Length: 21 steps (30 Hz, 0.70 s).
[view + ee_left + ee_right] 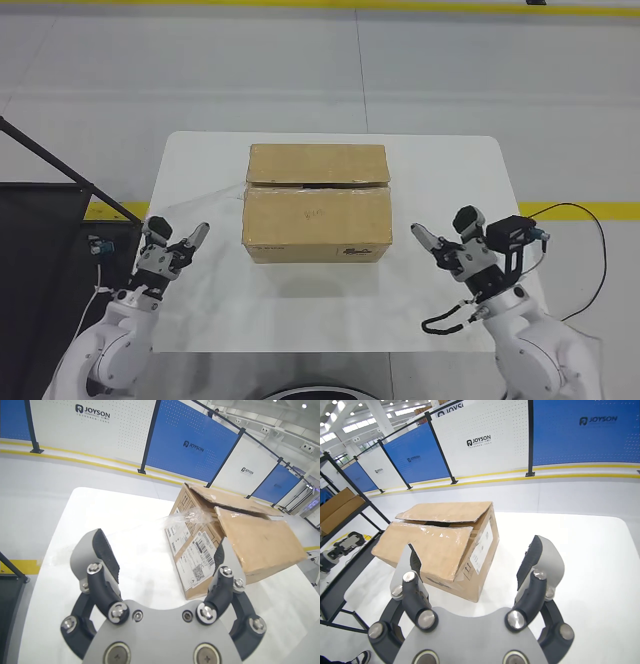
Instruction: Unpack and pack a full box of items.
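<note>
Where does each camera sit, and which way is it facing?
Top view: overhead, looking down at table and box; left hand, right hand show.
Left wrist view: on left arm, facing one box end; open left hand shows.
Right wrist view: on right arm, facing box's other end; open right hand shows.
All share the box.

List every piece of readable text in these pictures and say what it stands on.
Shipping labels on the cardboard box: barcodes and small print, too small to read.
Handwriting on the box's top: too faint to read.
Fence panels behind the table: a company logo, left unquoted.
</note>
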{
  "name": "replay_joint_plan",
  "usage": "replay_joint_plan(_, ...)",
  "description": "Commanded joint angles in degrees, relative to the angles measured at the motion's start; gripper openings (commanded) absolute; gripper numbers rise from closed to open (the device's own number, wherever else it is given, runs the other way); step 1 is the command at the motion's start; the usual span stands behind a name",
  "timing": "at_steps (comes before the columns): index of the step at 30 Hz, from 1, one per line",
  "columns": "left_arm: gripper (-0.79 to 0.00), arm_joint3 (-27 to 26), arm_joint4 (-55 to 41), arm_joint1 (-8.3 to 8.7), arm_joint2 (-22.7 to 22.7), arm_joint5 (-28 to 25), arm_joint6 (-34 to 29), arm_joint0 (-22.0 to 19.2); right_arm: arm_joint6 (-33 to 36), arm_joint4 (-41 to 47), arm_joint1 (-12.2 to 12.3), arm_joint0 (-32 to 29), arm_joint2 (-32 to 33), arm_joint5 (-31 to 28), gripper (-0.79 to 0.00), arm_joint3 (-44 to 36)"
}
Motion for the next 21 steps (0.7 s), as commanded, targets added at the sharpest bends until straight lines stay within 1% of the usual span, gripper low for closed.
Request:
replay_joint_plan(1, 0.0, 0.3, -1.2, -0.04, 0.2, 0.2, -0.9, -1.2, 2.9, 4.5, -0.1, 1.7, -0.9, -0.5, 0.0, 0.8)
replay_joint_plan(5, 0.0, 0.7, -5.8, -0.09, -0.3, -0.9, -2.8, -2.8, 10.3, 13.2, 0.0, 7.2, -1.6, -0.6, 0.0, 3.8)
replay_joint_plan(9, 0.0, 1.2, -9.4, -0.17, -0.9, -0.5, -4.2, -3.4, 18.6, 25.3, 0.0, 14.7, -2.1, 0.3, 0.0, 10.8)
replay_joint_plan(11, 0.0, 1.3, -10.2, -0.23, -1.0, -0.2, -4.4, -3.4, 21.3, 27.3, 0.1, 18.3, -2.3, 1.1, 0.0, 14.5)
replay_joint_plan(15, 0.0, 1.5, -13.1, -0.35, -1.3, 0.4, -5.1, -3.1, 25.6, 35.1, 0.0, 23.2, -3.6, -0.4, 0.0, 20.2)
replay_joint_plan(18, 0.0, 1.5, -13.1, -0.35, -1.3, 0.4, -5.1, -3.1, 27.5, 37.9, 0.0, 25.9, -4.6, -0.7, 0.0, 23.5)
replay_joint_plan(21, 0.0, 1.5, -13.1, -0.35, -1.3, 0.4, -5.1, -3.1, 28.3, 39.0, -0.1, 28.2, -6.0, -0.9, 0.0, 26.2)
